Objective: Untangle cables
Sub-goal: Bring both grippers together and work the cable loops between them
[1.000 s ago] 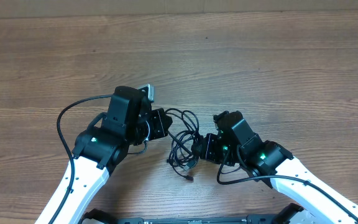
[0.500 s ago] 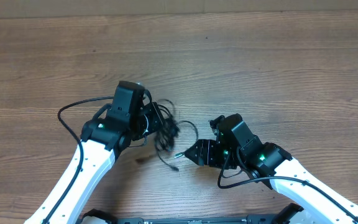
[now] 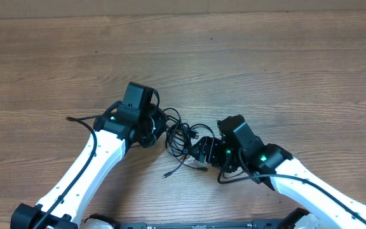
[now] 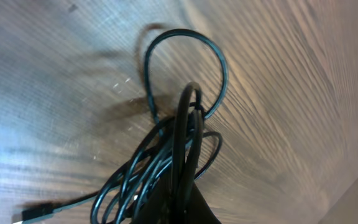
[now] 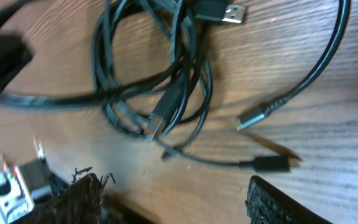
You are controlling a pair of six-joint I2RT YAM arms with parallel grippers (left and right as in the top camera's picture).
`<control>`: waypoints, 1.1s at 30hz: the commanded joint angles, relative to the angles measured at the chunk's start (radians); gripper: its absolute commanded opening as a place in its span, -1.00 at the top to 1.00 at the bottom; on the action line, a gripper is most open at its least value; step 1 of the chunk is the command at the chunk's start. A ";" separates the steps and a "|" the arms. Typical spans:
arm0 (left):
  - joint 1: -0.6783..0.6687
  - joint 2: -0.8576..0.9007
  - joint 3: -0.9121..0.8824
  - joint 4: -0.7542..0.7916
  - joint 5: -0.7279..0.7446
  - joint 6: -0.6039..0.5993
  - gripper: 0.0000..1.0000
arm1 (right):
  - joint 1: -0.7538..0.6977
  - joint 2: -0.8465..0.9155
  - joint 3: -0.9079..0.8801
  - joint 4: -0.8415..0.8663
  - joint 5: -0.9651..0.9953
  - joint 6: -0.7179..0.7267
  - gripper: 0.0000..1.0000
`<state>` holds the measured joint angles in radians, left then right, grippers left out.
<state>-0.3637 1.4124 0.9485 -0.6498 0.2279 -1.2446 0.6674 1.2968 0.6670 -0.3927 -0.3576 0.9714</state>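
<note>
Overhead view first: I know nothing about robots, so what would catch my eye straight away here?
First, the black knot of cables in the middle of the wooden table. The left claw is pinched shut on one side of it, while the right claw stands open on the other side. The right wrist view shows loose ends trailing out, among them a silvery plug.

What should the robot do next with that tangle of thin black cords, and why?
Probably close the open right gripper on the loose silvery-tipped plug end nearby and pull gently away: the left gripper pinches the tangled thin black cables, anchoring them.
</note>
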 commanded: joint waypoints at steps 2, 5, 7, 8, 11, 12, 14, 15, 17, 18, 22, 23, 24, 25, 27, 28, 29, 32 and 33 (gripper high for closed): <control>0.005 0.008 0.015 -0.035 0.008 -0.177 0.91 | 0.001 0.084 -0.005 0.030 0.039 0.098 -0.45; 0.003 0.015 0.015 -0.055 0.010 -0.200 0.91 | 0.001 0.153 -0.005 0.061 0.043 0.156 -0.44; 0.003 0.021 0.015 -0.073 0.031 -0.201 0.92 | 0.002 0.204 -0.005 0.121 0.037 0.171 -0.42; 0.003 0.021 0.015 -0.080 0.043 -0.211 0.91 | 0.004 0.227 -0.005 0.149 0.035 0.184 -0.40; 0.003 0.021 0.015 -0.090 0.109 -0.251 0.90 | 0.012 0.274 -0.005 0.220 0.019 0.189 -0.18; 0.003 0.021 0.015 -0.090 0.121 -0.258 0.90 | 0.017 0.283 -0.005 0.233 0.014 0.189 -0.14; 0.003 0.021 0.015 -0.088 0.161 -0.287 0.87 | 0.032 0.291 -0.005 0.241 0.017 0.188 -0.12; 0.003 0.021 0.015 -0.086 0.185 -0.305 0.86 | 0.039 0.292 -0.005 0.240 0.020 0.188 -0.12; 0.003 0.021 0.015 -0.081 0.229 -0.343 0.86 | 0.064 0.293 -0.005 0.240 0.039 0.183 -0.12; 0.003 0.021 0.015 -0.076 0.259 -0.360 0.84 | 0.077 0.293 -0.005 0.239 0.056 0.183 -0.11; 0.003 0.021 0.015 -0.024 0.390 -0.403 0.78 | 0.142 0.300 -0.005 0.240 0.146 0.184 0.14; 0.006 0.021 0.015 0.008 0.425 -0.402 0.68 | 0.155 0.300 -0.005 0.240 0.167 0.185 0.26; 0.012 0.021 0.015 0.052 0.456 -0.402 0.65 | 0.165 0.300 -0.005 0.239 0.183 0.185 0.35; 0.016 0.021 0.015 0.089 0.474 -0.402 0.70 | 0.171 0.300 -0.005 0.239 0.186 0.185 0.43; 0.029 0.021 0.015 0.179 0.507 -0.402 0.88 | 0.170 0.300 -0.005 0.232 0.185 0.184 0.56; 0.038 0.020 0.015 0.232 0.528 -0.402 0.92 | 0.170 0.300 -0.005 0.227 0.186 0.185 0.61; 0.048 0.020 0.016 0.288 0.549 -0.402 0.91 | 0.170 0.300 -0.005 0.222 0.185 0.185 0.63; 0.087 0.018 0.016 0.497 0.630 -0.438 0.91 | 0.168 0.300 -0.005 0.208 0.185 0.185 0.68; 0.097 0.018 0.016 0.558 0.647 -0.460 0.92 | 0.168 0.300 -0.005 0.206 0.185 0.185 0.68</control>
<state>-0.3046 1.4315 0.9474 -0.2157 0.7429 -1.6466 0.8310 1.5852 0.6640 -0.1726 -0.1833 1.1564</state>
